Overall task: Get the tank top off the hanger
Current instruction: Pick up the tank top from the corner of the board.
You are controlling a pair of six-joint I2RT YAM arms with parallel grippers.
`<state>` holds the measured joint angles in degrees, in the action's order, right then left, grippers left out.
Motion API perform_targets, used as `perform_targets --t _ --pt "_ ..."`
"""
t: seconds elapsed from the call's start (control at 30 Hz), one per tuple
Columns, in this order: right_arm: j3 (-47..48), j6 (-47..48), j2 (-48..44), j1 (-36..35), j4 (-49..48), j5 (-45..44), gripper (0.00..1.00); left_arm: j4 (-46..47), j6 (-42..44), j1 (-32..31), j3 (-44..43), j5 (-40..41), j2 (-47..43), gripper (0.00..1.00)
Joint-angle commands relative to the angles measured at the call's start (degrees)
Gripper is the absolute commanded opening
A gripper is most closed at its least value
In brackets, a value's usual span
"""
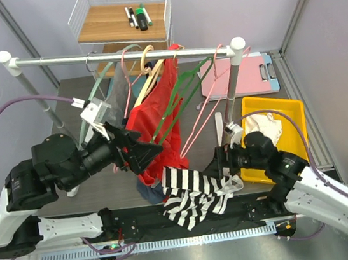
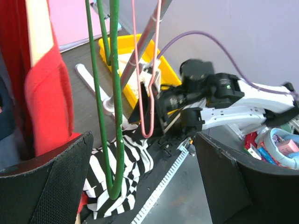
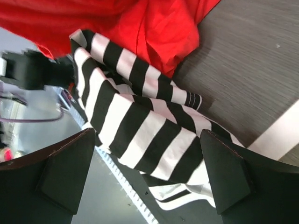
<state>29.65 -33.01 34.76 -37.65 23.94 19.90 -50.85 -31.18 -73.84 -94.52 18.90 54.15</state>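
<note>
A black-and-white striped tank top (image 1: pixel 192 195) lies crumpled on the table's front edge, off any hanger. It also shows in the left wrist view (image 2: pixel 133 158) and the right wrist view (image 3: pixel 145 126). A bare green hanger (image 1: pixel 179 97) hangs from the rail (image 1: pixel 119 52), its lower bend (image 2: pixel 114 116) just above the striped cloth. A red garment (image 1: pixel 159 116) hangs on a wooden hanger (image 1: pixel 151 75). My left gripper (image 1: pixel 141 150) is open and empty beside the red garment, fingers either side of the green hanger (image 2: pixel 145 182). My right gripper (image 1: pixel 220 162) is open and empty just above the striped top (image 3: pixel 149 172).
Pink hangers (image 1: pixel 212 99) and other bare hangers hang on the rail. A yellow bin (image 1: pixel 287 112) with white cloth stands at the right. A pink clipboard (image 1: pixel 237 73) lies behind the rack's right post. A wire shelf basket (image 1: pixel 123 15) with markers stands at the back.
</note>
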Motion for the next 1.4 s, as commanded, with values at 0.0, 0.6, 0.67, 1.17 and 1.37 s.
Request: perform_targets --t 0.0,0.6,0.67,1.17,1.37 --pt "-0.47 -0.73 7.04 -13.57 -8.72 -17.41 1.00 3.83 -0.20 0.19 0.04 -0.79 -3.61 0.89" --pt "3.93 -5.13 40.38 -49.36 -18.94 -55.40 0.89 -0.30 -0.46 0.19 2.32 3.25 -8.27 0.89" --pt "3.23 -5.92 37.77 -49.36 -18.50 -57.16 0.57 -0.30 -0.37 0.19 2.76 3.34 -8.18 0.89" --pt "5.41 -13.38 -3.72 -49.28 11.26 -74.64 0.01 0.58 0.33 0.19 2.76 4.22 -8.97 0.89" --pt "13.50 -26.20 -5.41 -49.28 30.08 -86.68 0.01 0.58 0.42 0.19 3.03 4.57 -9.33 0.89"
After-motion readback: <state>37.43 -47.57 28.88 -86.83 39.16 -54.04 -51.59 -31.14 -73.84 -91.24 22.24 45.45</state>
